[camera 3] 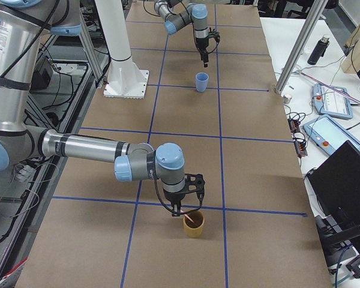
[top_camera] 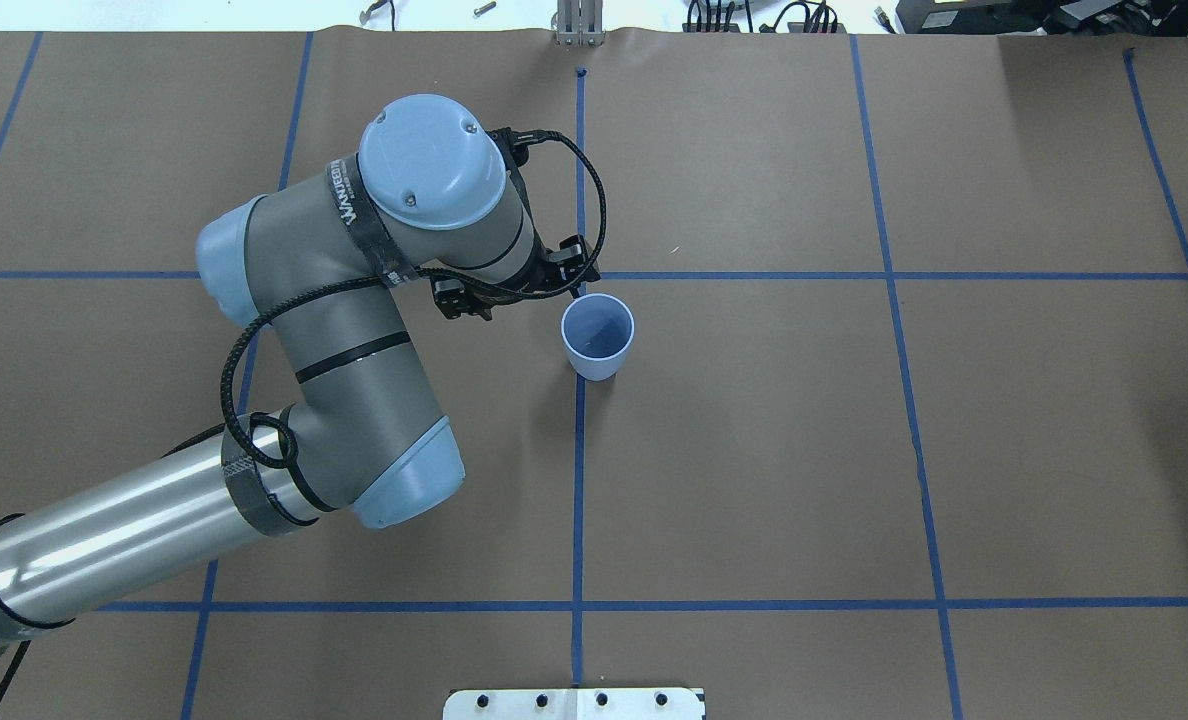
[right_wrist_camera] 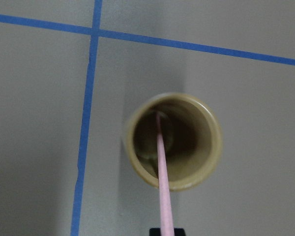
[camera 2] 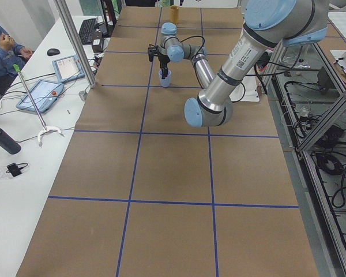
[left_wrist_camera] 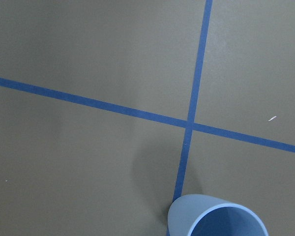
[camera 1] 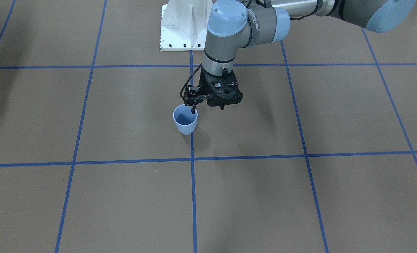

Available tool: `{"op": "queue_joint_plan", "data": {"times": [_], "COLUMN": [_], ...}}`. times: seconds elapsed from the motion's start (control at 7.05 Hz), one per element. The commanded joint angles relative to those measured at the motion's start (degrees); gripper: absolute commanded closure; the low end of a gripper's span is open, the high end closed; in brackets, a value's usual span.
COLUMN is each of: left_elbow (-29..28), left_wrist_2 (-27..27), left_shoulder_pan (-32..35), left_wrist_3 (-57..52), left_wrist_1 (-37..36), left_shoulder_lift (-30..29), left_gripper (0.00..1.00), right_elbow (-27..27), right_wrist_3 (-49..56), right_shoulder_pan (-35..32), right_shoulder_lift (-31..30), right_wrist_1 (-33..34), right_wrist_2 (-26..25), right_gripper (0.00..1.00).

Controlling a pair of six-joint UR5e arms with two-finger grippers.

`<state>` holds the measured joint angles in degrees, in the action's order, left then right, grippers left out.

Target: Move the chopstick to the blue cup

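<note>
The blue cup stands upright near a blue tape crossing, and shows nothing inside. My left gripper hangs just at its rim on the robot's side, fingers wide open and holding nothing. The left wrist view shows only the cup's rim at the bottom edge. The pale pink chopstick runs from my right gripper down into a tan cup. The right gripper stands just above that tan cup at the far right end of the table.
The white robot base plate lies behind the blue cup. Blue tape lines grid the brown table cover. An operators' desk with tablets and an aluminium post run along the table's far side.
</note>
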<state>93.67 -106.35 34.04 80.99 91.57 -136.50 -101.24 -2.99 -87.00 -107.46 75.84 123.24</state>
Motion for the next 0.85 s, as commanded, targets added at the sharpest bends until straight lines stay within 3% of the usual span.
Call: {"op": "queue_joint_plan", "data": {"times": [0.0, 0.14, 0.28, 0.43, 0.71], "left_elbow": [-0.33, -0.42, -0.5, -0.5, -0.5], "left_wrist_2": [0.0, 0.17, 0.26, 0.26, 0.26], "left_shoulder_pan": [-0.03, -0.29, -0.38, -0.38, -0.38], "left_wrist_3": [0.04, 0.13, 0.13, 0.13, -0.05], "left_wrist_1": [0.27, 0.45, 0.54, 0.54, 0.62], "left_shoulder_lift": [0.09, 0.52, 0.53, 0.53, 0.79], "left_gripper": [0.02, 0.02, 0.02, 0.02, 0.02], "right_elbow": [-0.18, -0.18, -2.01, -7.51, -11.95], "right_wrist_3": [0.52, 1.14, 1.58, 4.97, 20.22], "right_shoulder_pan": [-0.19, -1.24, -2.64, -5.87, -16.92], "right_shoulder_lift": [-0.03, 0.4, 0.41, 0.5, 10.1], "right_wrist_1": [0.01, 0.09, 1.49, 10.2, 33.64], "right_wrist_2": [-0.01, 0.07, 0.42, 0.77, 0.16], "right_gripper": [0.92, 1.0, 1.0, 1.0, 1.0]}}
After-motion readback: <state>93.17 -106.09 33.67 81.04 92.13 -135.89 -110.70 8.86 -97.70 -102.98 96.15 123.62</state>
